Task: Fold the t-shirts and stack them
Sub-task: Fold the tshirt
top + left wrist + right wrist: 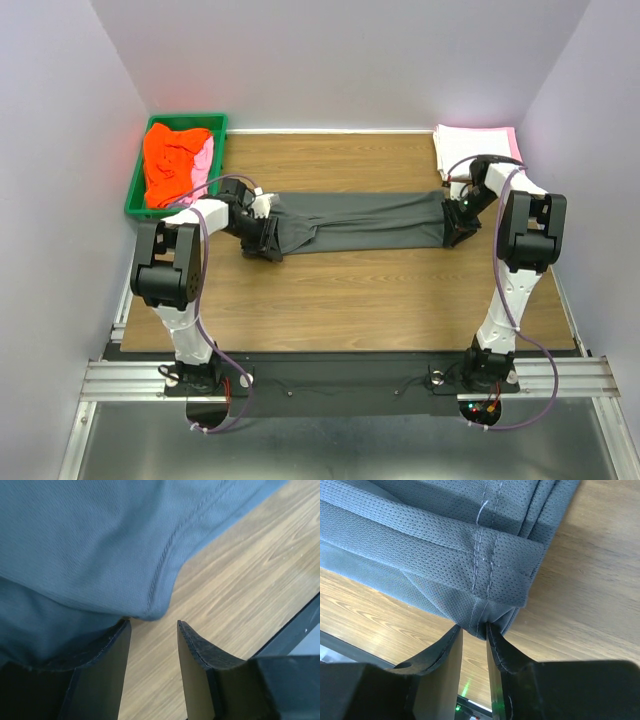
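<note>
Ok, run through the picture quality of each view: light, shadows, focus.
Top view: even, soft light, sharp throughout, faint shadows on the table. Left wrist view: the grey t-shirt looks bluish and slightly soft; the left fingers are dark. Right wrist view: weave and stitching crisp, right fingers dark, a green glow low between them.
</note>
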`<state>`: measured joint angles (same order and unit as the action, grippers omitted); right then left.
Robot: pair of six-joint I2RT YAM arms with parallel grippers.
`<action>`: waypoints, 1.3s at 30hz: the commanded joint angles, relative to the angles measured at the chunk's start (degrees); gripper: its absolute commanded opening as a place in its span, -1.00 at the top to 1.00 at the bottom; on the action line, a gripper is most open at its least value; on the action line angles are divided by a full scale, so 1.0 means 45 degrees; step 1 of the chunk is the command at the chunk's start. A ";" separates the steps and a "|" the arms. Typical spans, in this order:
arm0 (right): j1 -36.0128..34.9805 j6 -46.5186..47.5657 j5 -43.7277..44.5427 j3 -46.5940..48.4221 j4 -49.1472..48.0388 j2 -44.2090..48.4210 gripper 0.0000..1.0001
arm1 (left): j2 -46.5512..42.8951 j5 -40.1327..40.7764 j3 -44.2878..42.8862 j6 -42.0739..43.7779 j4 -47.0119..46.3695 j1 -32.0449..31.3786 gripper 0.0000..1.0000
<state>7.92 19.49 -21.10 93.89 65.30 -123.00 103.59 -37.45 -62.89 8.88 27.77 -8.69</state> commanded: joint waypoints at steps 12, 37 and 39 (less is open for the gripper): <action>0.0134 0.0045 0.0627 0.0054 -0.0526 0.0556 0.39 | -0.0441 -0.1169 -0.1784 0.0194 0.0644 -0.0023 1.00; 0.0114 0.0981 0.0978 -0.0004 -0.0311 0.1492 0.37 | 0.2159 -0.0936 -0.8742 0.0505 0.1135 0.1208 -0.45; 0.0114 0.1119 0.1193 0.0015 -0.0350 0.1726 0.37 | 0.1127 -0.0547 -0.7454 0.0913 0.1172 0.1247 -0.43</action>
<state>7.92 22.59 -17.32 93.89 65.08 -120.31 119.94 -41.21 -101.80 10.00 32.25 -3.64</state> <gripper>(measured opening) 0.316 0.723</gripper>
